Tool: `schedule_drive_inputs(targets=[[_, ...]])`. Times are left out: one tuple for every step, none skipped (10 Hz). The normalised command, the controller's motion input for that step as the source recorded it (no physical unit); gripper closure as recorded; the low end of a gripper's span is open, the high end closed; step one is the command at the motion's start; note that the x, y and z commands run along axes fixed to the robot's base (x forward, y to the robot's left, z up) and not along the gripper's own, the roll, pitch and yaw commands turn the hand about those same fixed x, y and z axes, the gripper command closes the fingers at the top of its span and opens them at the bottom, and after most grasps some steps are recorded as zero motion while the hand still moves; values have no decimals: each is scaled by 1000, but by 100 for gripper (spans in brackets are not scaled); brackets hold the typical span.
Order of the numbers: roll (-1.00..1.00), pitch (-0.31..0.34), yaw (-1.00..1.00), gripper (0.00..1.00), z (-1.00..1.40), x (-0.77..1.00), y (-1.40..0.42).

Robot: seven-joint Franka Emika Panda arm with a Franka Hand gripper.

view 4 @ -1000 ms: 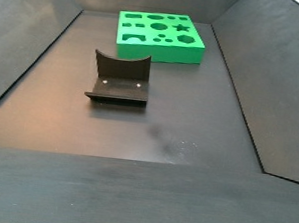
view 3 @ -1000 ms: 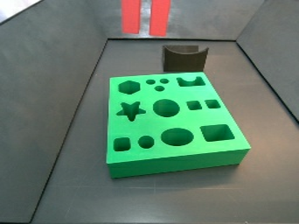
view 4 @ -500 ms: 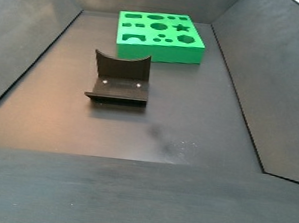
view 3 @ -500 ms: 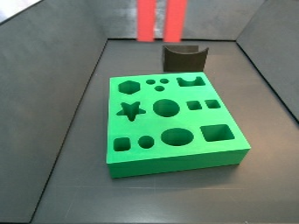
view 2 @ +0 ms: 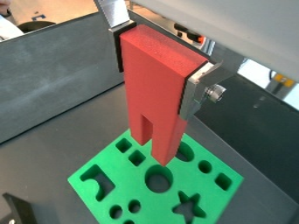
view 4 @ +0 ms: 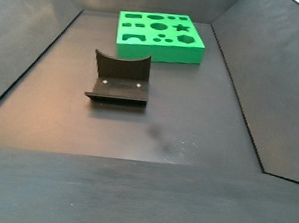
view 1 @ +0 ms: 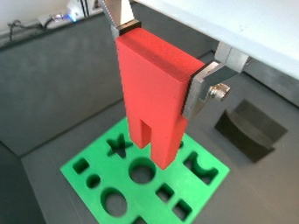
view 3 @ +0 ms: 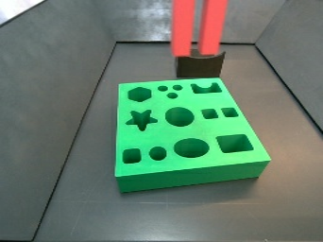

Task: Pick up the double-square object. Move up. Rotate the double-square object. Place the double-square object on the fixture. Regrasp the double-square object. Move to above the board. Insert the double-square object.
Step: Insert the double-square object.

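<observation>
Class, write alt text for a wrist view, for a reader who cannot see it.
The gripper holds a bright red two-pronged block upright, prongs down, above a green slab board with shaped cutouts. A dark U-topped fixture stands beside the board on the dark floor.

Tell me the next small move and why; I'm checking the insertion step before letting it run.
Probably keep lowering, with a small sideways trim. In both wrist views the tool is shut on the double-square object, prongs pointing down, hanging clear above the board. The prongs do not touch it yet, and I cannot tell whether they sit exactly over the two-square cutout. The fixture is bare.
</observation>
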Motion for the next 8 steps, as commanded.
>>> schedule_drive_inputs(targets=[[3,-201,0,100,-297,991,0],[24,-201,0,100,-286,1000,0],[47,-181,0,100,-297,926,0],[0,-167,126,100,-420,754,14],[9,-140,137,100,-520,717,0],[19,-131,160,100,-523,694,0],[43,-121,186,100,-511,666,11],[114,-93,146,100,-449,709,31]])
